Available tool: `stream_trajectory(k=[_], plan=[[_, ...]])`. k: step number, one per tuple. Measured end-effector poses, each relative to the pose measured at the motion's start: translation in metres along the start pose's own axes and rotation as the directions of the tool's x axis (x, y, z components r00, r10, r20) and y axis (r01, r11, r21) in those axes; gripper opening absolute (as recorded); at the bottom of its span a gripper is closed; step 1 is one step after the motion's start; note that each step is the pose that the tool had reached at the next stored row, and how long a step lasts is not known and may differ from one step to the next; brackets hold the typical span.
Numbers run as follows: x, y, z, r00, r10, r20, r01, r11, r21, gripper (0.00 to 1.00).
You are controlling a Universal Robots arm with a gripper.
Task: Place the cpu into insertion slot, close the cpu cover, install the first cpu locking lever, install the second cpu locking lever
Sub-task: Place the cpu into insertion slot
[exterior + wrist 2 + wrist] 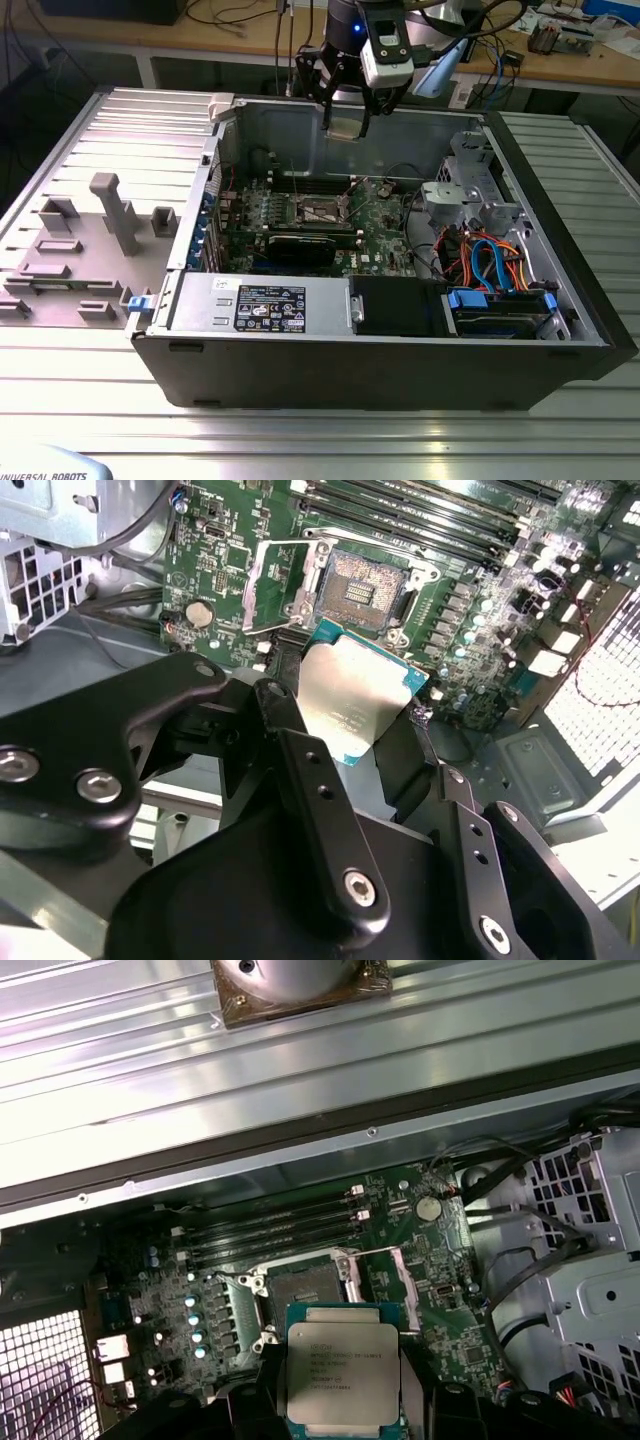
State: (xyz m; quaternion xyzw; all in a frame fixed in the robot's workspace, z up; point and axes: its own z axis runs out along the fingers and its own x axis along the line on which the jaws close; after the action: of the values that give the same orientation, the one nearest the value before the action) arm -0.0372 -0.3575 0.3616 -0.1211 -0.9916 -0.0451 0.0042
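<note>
The gripper [345, 118] clamps the chip [355, 695] by its edges, high over the open case [560, 250]. Below it, the socket [365, 585] lies bare with its cover [408, 1275] open. Nothing looks seated or latched yet.

1. Cut off by the picture's edge in the first wrist view: near side of the cpu [343, 1375], and most of the end effector [343, 1405] clamped on it.
2. Hidden behind the fingers [300, 750] in the second wrist view: both gripped edges of the cpu.
3. Covered in part by the held cpu in the first wrist view: nearest rim of the insertion slot [305, 1285], straight beyond the end effector.
4. Too small to make out in the exterior view: contacts inside the insertion slot, well below the end effector.
5. Cropped at the exterior view's upper edge: arm above the end effector.
</note>
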Motion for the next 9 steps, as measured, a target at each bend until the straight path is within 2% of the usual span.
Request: stream_trajectory(k=[2,9], plan=[[0.0,0.0,0.0,0.9999,0.013,0.0012,-0.013,0.9999,0.0,0.54],[0.0,0.0,0.0001,0.9998,0.018,0.0017,-0.018,0.9998,-0.0001,0.54]])
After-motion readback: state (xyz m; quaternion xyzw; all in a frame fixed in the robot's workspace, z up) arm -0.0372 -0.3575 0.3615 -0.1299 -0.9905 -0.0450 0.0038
